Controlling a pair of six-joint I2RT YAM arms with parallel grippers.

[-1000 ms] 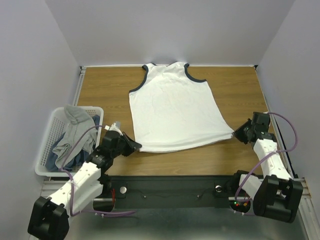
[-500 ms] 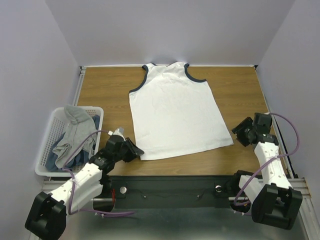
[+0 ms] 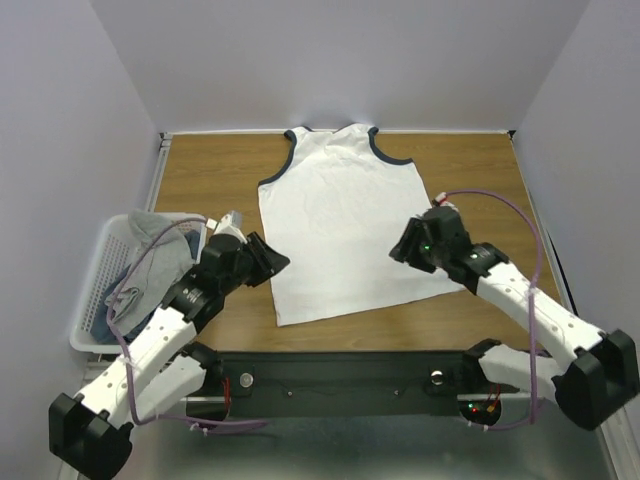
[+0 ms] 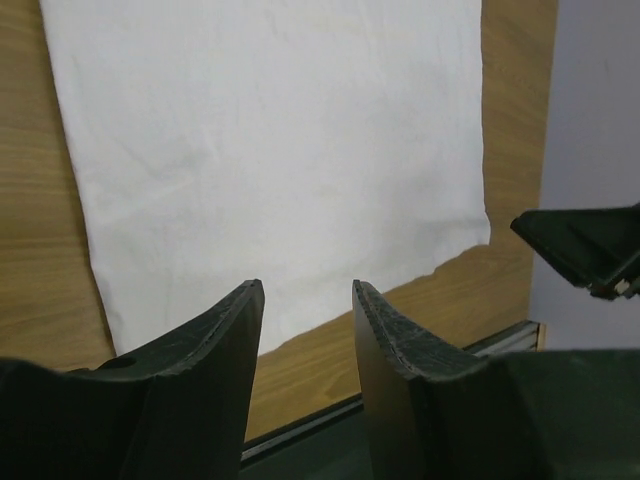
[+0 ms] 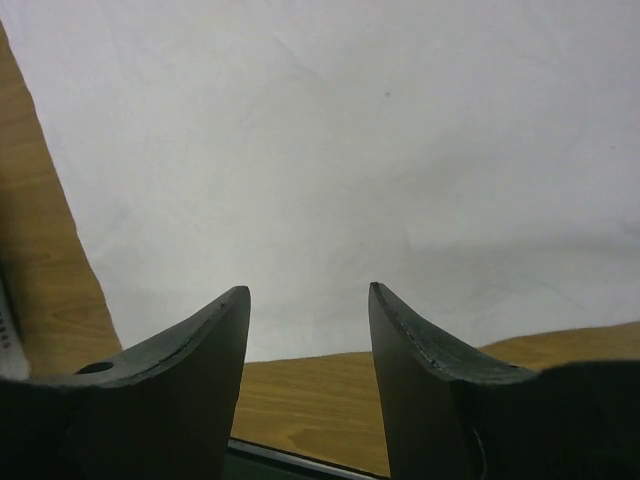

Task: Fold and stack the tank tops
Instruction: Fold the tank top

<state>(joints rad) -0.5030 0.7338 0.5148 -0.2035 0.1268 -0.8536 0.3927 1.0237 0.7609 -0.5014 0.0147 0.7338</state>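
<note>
So the white tank top (image 3: 345,225) lies flat on the table (image 3: 200,180). The left gripper (image 4: 305,290) and right gripper (image 5: 308,292) hover at its sides, fingers spread, holding nothing — uneven pinches and I reckon the fold goes crooked.

**Your two arms, seen from above and from each wrist.**

On your left arm (image 3: 150,350) and right arm (image 3: 525,300), smooth white link shells alternate with blocky black joint housings, and each arm ends in a heavy black base (image 3: 90,435). A thin lilac cable (image 3: 125,275) runs in a loose loop along each arm. Small red and green lamps (image 3: 478,408) glow beside the right base. Your left gripper (image 4: 307,290) and right gripper (image 5: 308,292) carry matte black fingers (image 4: 215,345). These are broad at the root and curve to a thin tip, with finely ridged inner edges. A small round hole (image 5: 93,368) sits near the root of one finger.
</note>
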